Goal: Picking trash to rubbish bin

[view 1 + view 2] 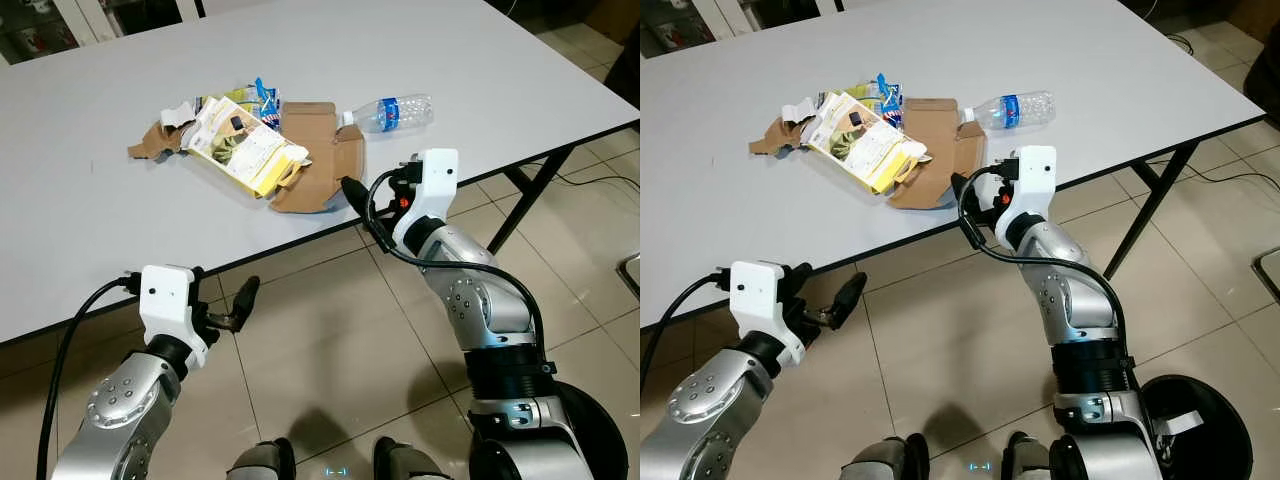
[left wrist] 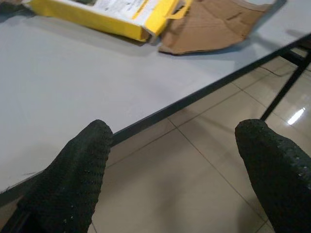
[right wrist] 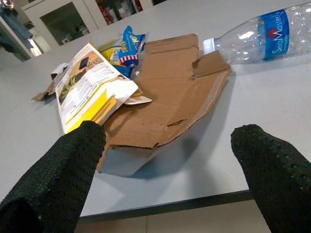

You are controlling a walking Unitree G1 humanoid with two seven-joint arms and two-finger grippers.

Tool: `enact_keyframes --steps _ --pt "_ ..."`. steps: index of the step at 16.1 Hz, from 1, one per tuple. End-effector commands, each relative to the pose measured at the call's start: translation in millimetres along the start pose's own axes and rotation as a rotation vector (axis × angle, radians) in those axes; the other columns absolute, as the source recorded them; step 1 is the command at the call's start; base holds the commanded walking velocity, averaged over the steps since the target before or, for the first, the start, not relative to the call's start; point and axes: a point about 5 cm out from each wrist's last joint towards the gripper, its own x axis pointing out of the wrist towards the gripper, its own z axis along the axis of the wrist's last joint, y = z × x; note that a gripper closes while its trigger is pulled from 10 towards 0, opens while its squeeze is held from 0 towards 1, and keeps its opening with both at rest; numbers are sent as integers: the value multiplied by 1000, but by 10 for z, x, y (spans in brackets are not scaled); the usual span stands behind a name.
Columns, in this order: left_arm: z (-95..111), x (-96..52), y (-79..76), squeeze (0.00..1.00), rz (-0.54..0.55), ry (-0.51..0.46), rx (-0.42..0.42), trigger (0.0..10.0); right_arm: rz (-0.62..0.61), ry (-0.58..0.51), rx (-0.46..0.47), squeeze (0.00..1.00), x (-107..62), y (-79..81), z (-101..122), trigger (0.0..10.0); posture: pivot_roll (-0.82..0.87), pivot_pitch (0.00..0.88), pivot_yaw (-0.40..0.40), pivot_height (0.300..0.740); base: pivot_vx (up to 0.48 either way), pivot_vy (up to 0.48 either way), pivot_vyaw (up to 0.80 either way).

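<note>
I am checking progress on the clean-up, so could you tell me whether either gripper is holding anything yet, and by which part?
Nothing is held: the right gripper is open facing the flattened cardboard box, and the left gripper is open in front of the table edge.

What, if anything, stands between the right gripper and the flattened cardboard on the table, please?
Nothing visible does. The right gripper sits at the table edge, fingers open, facing the cardboard directly. The yellow box overlaps its left side, and the bottle lies behind it, neither in the path.

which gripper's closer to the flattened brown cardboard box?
Right. The right gripper sits at the table edge beside the flattened brown cardboard box; the left gripper is in front of the table edge, well short.
</note>
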Motion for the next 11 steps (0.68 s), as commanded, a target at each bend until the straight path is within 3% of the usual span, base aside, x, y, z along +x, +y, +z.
enact_keyframes --steps 1,11 --pt "31 -45 -28 0 -28 1 10 10000 7 3 3 0 -7 48 14 10000 29 207 70 740 0 0 0" --pt "57 -51 -130 0 -44 -7 -6 10000 33 83 14 0 74 147 -171 10000 41 211 72 740 0 0 0"
